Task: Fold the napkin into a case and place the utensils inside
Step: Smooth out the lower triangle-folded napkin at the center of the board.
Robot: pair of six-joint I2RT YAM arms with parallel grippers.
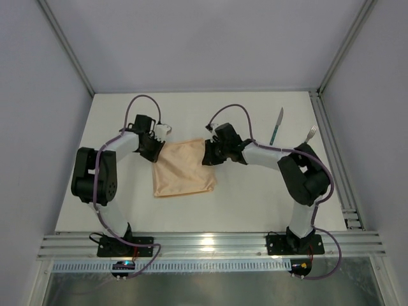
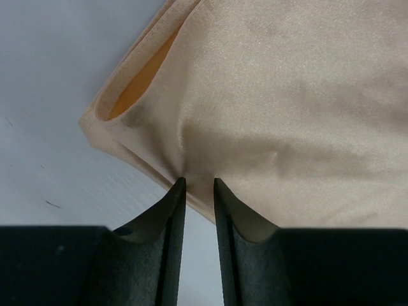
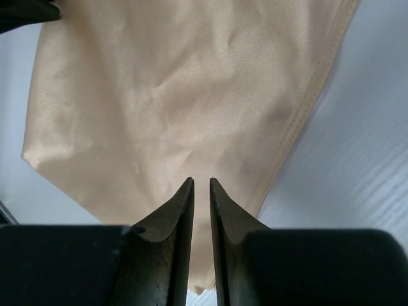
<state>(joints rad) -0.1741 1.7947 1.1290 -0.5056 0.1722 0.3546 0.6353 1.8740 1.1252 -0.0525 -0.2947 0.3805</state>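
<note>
Napkin lies flat on the white table, mid-table between the two arms. It's folded over, roughly square, near edge slightly skewed, lightly creased.

Both arms reach inward to its far edge: left gripper at the far-left corner, right gripper at the far-right corner.

Left wrist view: fingers nearly together with a thin slit between, tips right at the cloth's edge. The corner just beside them shows two layers gaping, deeper orange inside. Can't tell if the cloth is pinched or just lying under the tips.

Right wrist view: same picture. Fingers sit a thin slit apart with cloth running under them and the stitched hem off to the right. Pinched or not, can't tell.

Utensils are outside the napkin, on bare table at far right, well apart from it. Knife has its teal handle toward the arms, blade pointing away. Fork is just right of it; only the tines show, the rest is hidden behind the right arm's elbow.
</note>
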